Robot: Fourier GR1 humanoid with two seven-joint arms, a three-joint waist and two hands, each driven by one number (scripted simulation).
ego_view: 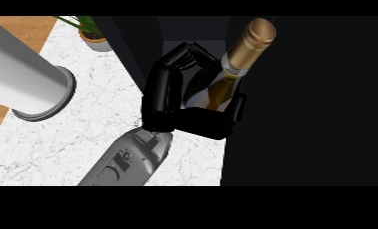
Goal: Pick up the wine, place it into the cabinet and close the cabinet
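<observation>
The black fingers (177, 63) curl round the body of the wine, a pale glass bottle with a white neck label and a gold foil cap (240, 58), and the thumb (238, 107) hooks under its lower side, so the hand (184, 118) is clenched on the bottle. Which hand this is cannot be told for sure; its grey forearm (129, 160) rises from the lower middle of the frame, left of centre, and I take it as the left. No other hand shows.

The bottle sits at the centre of the frame, tilted, its cap pointing to the upper right, against the dark opening of the black cabinet (303, 103) that fills the right half. Whether it already rests on a shelf or hangs in the grasp cannot be told, since the interior is too dark.

The step in hand looks like carrying the bottle inside. To do it well, the bottle should probably be brought upright and set down well within the opening before the fingers let go, so that the door can later swing past it.

On the white marble tabletop (81, 123) at the left stand a grey metal cylinder (29, 85) and, in the upper left, a small potted plant (92, 35), both well apart from the hand.
</observation>
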